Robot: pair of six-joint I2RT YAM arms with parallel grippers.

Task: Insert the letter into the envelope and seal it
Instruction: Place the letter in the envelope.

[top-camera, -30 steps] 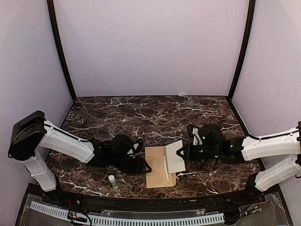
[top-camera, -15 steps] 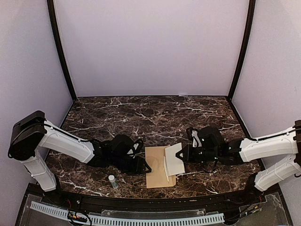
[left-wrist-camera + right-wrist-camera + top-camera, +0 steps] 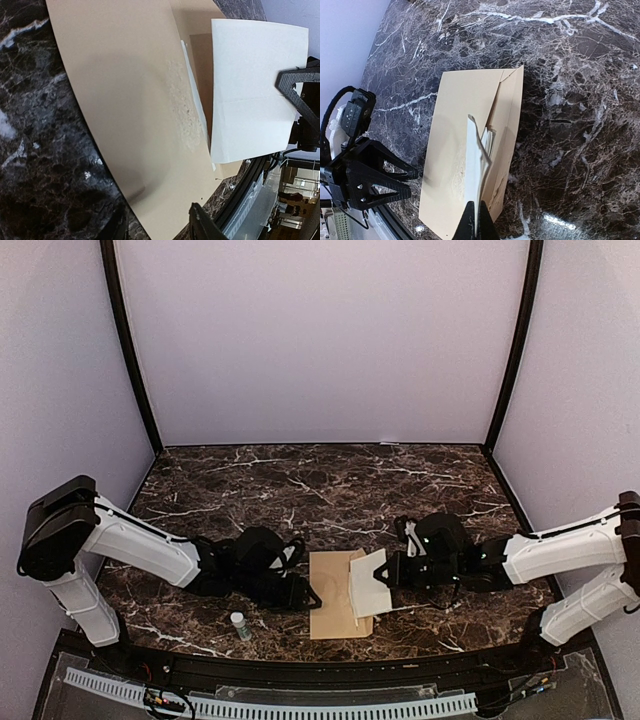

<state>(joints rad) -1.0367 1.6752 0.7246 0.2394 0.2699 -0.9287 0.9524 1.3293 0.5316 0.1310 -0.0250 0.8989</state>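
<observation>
The kraft-brown envelope (image 3: 333,607) lies flat near the table's front edge, large in the left wrist view (image 3: 125,100). The folded white letter (image 3: 371,581) is tilted up on edge over the envelope's right part, and my right gripper (image 3: 392,573) is shut on its near edge. The right wrist view shows the letter (image 3: 477,160) edge-on above the envelope (image 3: 452,165), its far edge at the open pocket. My left gripper (image 3: 308,596) stands at the envelope's left edge, jaws apart (image 3: 157,227), with that edge between them.
A small clear bottle with a white cap (image 3: 240,625) stands on the dark marble table (image 3: 300,490) in front of the left arm. The black front rail (image 3: 330,665) runs just beyond the envelope's near end. Pale walls close in the back and both sides.
My right gripper has moved down with the letter, bringing it lower over the envelope. The left jaws have narrowed slightly; the left arm stays put.
</observation>
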